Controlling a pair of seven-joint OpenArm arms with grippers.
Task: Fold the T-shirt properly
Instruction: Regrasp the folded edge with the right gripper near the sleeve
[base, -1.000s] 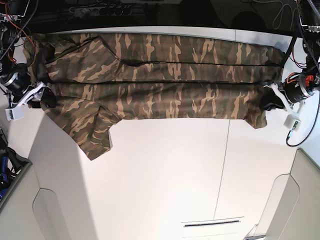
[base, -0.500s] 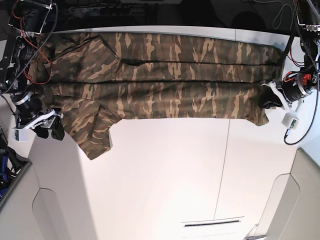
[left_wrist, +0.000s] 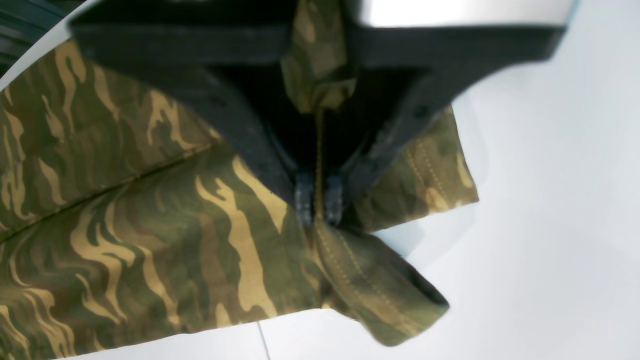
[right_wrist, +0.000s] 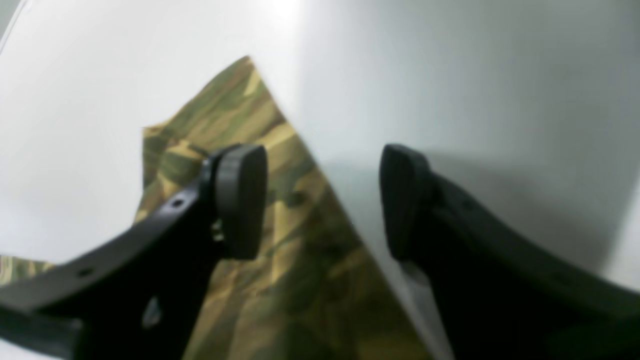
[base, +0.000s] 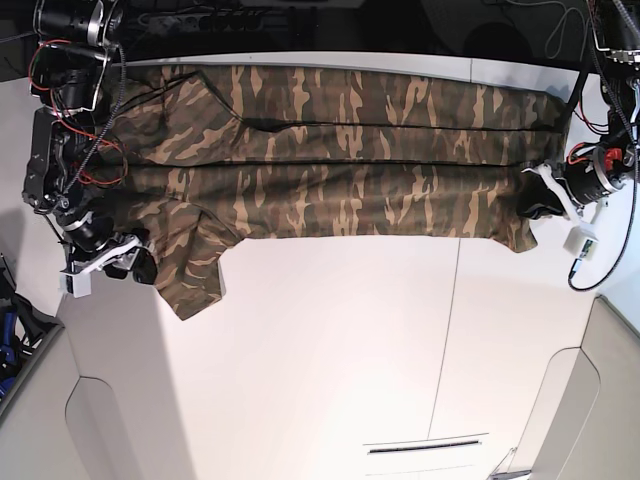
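The camouflage T-shirt (base: 340, 170) lies in a long folded band across the far side of the white table (base: 330, 360), one sleeve (base: 195, 270) pointing toward the near side at the left. My left gripper (base: 533, 203) is shut on the shirt's right end; in the left wrist view its fingertips (left_wrist: 318, 202) pinch the stitched hem (left_wrist: 360, 270). My right gripper (base: 132, 264) stands open just above the sleeve's outer edge. In the right wrist view it (right_wrist: 322, 200) straddles that edge: one pad (right_wrist: 240, 200) over the sleeve cloth (right_wrist: 280, 240), the other over bare table.
Cables and dark equipment (base: 300, 20) run behind the table's far edge. A seam (base: 445, 340) crosses the tabletop and a narrow slot (base: 425, 447) lies near the front. Grey panels (base: 40, 420) flank the front corners.
My right arm has swung from the shirt's left end toward the near side, down to the sleeve's outer edge, jaws open throughout. The left gripper keeps its hold and has not moved.
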